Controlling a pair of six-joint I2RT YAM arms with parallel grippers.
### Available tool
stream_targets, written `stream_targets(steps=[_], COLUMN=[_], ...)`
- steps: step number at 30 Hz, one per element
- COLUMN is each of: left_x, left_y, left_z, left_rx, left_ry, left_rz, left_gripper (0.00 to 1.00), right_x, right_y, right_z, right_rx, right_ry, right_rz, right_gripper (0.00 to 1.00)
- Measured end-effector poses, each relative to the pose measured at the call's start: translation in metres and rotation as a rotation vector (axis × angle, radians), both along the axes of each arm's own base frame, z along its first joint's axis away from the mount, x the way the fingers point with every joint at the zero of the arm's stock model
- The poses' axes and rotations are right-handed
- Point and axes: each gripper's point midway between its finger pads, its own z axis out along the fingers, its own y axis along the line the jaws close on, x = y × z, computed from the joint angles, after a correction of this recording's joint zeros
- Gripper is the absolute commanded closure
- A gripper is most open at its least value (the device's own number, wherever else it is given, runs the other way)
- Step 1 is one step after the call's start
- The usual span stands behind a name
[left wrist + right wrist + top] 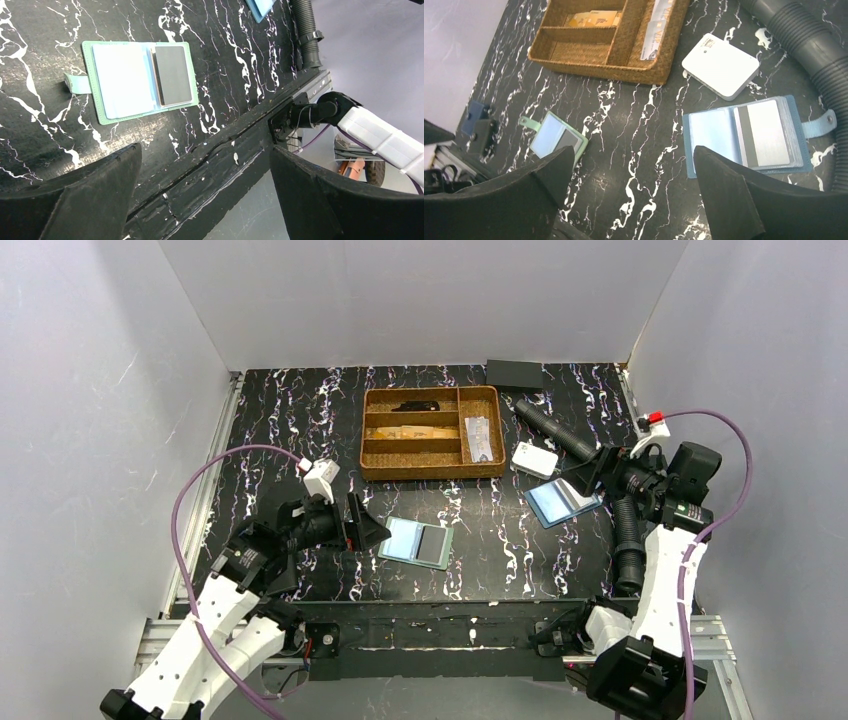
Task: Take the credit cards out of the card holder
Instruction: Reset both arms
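Observation:
The teal-green card holder [416,542] lies open and flat on the black marbled table, left of centre. In the left wrist view it [120,82] shows a pale empty-looking left panel and a dark card [173,75] in the right pocket, with a thin orange-gold card edge [155,75] beside it. The holder also shows in the right wrist view [555,137]. My left gripper [366,528] is open and empty just left of the holder, above the table; its jaws [205,150] stand wide apart. My right gripper [590,475] is open and empty [634,152].
A blue holder with greyish panels [562,502] lies open under my right gripper [749,135]. A white box [534,459] sits beside a wicker tray [432,468] holding cards. A black ribbed hose [628,535] runs along the right. A flat black box [514,373] sits at the back.

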Motion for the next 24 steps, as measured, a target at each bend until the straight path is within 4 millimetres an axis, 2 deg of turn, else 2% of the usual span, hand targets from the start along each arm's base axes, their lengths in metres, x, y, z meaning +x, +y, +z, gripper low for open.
stream_targets(steps=[5,19,24], left_x=[-0.001,-0.011,-0.015], left_y=[-0.001,0.008,0.014], left_z=[0.006,0.015,0.010], left_rx=[-0.027,-0.092,-0.063], left_ry=[-0.005,0.031,0.060], left_rz=[0.005,0.109,0.130], left_gripper=[0.02,0.02,0.02], right_x=[0.007,0.018,0.022], right_y=[-0.010,-0.026,-0.030], right_z=[-0.001,0.018,0.021], right_rx=[0.029,0.091,0.093], right_ry=[0.062,0.083,0.071], right_rz=[-0.109,-0.282,-0.309], right_gripper=[0.02,0.02,0.02])
